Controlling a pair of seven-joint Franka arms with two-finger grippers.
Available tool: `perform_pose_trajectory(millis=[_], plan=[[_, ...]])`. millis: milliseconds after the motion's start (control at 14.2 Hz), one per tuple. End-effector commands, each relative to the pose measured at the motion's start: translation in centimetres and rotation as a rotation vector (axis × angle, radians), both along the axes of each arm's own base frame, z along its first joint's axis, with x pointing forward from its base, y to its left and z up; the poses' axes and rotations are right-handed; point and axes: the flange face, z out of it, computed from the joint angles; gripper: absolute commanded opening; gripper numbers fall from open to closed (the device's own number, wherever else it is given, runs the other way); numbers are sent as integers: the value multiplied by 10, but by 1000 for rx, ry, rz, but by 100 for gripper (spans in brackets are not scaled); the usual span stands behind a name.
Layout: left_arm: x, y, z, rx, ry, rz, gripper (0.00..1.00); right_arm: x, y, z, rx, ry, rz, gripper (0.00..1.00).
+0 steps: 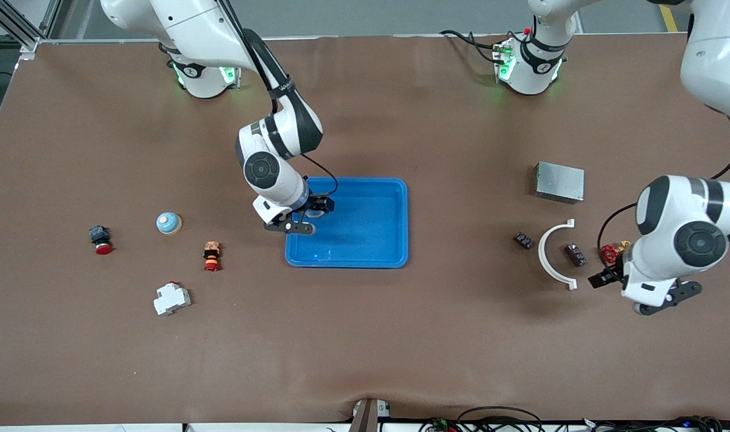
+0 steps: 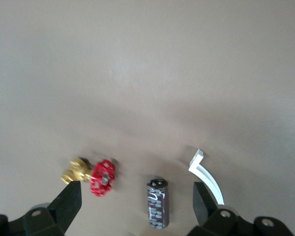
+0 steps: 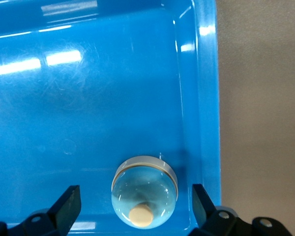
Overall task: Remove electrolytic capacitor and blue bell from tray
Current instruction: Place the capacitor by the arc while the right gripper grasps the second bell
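Right hand (image 3: 135, 204) open over the bell (image 3: 145, 189) in the blue tray (image 1: 394, 222); left hand (image 2: 137, 204) open over the capacitor (image 2: 157, 203).

Brown table (image 1: 400, 336), grey floor (image 1: 370, 18), aluminium frame (image 1: 17, 27)

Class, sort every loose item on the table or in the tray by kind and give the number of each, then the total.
Bells: 2
Capacitors: 2
Push buttons: 2
Breaker: 1
Valve: 1
White arc: 1
Grey box: 1
Tray: 1
Total: 11
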Motion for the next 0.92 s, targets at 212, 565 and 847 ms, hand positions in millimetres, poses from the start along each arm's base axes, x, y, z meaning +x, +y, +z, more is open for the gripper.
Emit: perform_pose_trajectory(millis=[212, 565, 847], plan=[[-2, -3, 100, -6, -97, -122, 100, 3, 10, -10, -24, -2, -8, 100], [-10, 8, 164, -53, -142, -190, 100, 5, 13, -19, -29, -1, -15, 100], [-33, 1, 216, -125, -130, -206, 100, 7, 16, -23, -33, -2, -24, 100]])
